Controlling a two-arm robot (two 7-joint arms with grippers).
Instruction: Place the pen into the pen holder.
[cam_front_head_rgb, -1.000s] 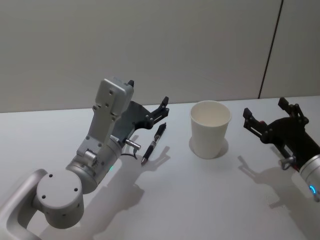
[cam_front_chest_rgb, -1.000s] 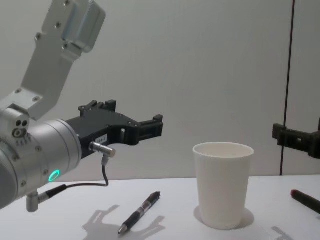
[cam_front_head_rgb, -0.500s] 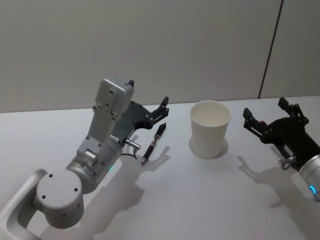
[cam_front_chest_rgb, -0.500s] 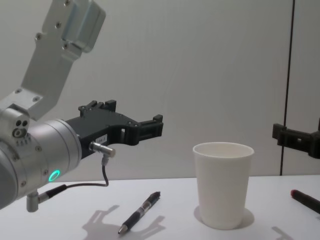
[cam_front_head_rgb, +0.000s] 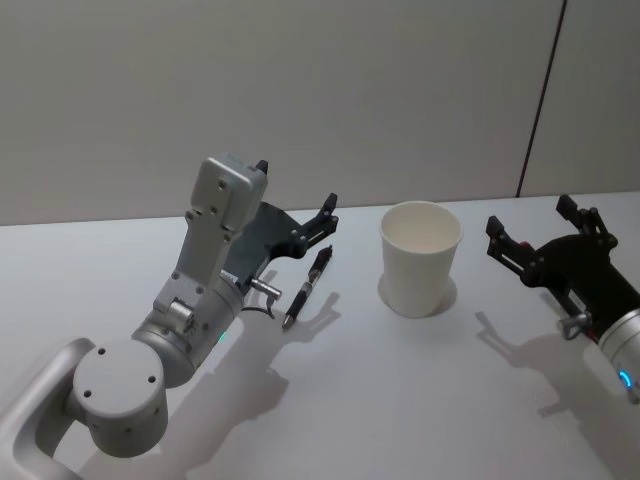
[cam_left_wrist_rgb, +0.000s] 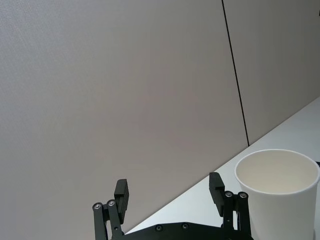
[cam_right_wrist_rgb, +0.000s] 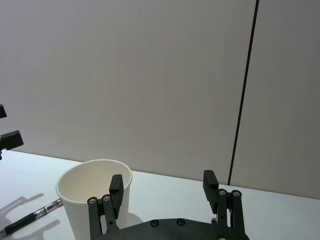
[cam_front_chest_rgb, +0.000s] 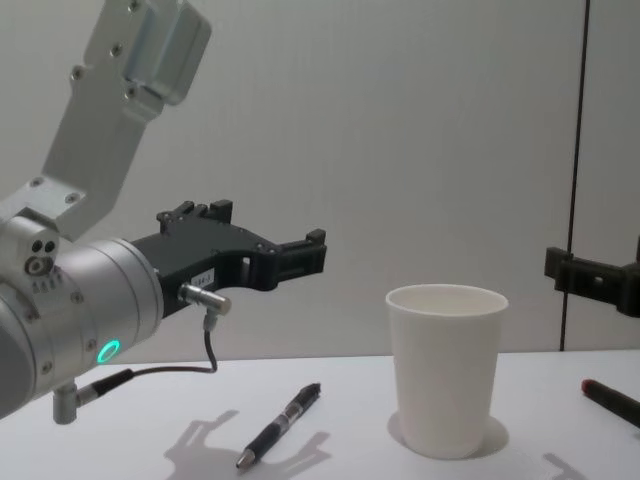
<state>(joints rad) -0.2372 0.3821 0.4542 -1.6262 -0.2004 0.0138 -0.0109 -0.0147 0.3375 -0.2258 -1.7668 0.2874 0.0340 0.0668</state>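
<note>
Head view is showing me the pen (cam_front_head_rgb: 307, 288) lying flat on the table (cam_front_head_rgb: 400, 400), at nine o'clock of the pen holder (cam_front_head_rgb: 420, 258) and clear of it. Its barrel is running from seven to one o'clock, tip toward me. I am holding the left gripper (cam_front_head_rgb: 322, 222) in the air over the pen's far end, fingers spread and gripping nothing. The chest view is putting it well above the pen. The right gripper (cam_front_head_rgb: 530, 222) is waiting at three o'clock of the cup, also spread and empty, off the surface.

I am judging this as the reach before the grasp, with nothing of the task done yet. Next I am expecting to pitch the left wrist down, set the fingers across the barrel, descend and close. After that comes lifting the pen, standing it upright and carrying it toward three o'clock over the rolled rim.

The table is plain white and matte, catching soft shadows. A pale grey wall (cam_front_head_rgb: 300, 100) is filling the background, with one dark vertical seam (cam_front_head_rgb: 540, 100). A dark pen-like thing with a red end (cam_front_chest_rgb: 610, 400) is lying at three o'clock of the cup.
</note>
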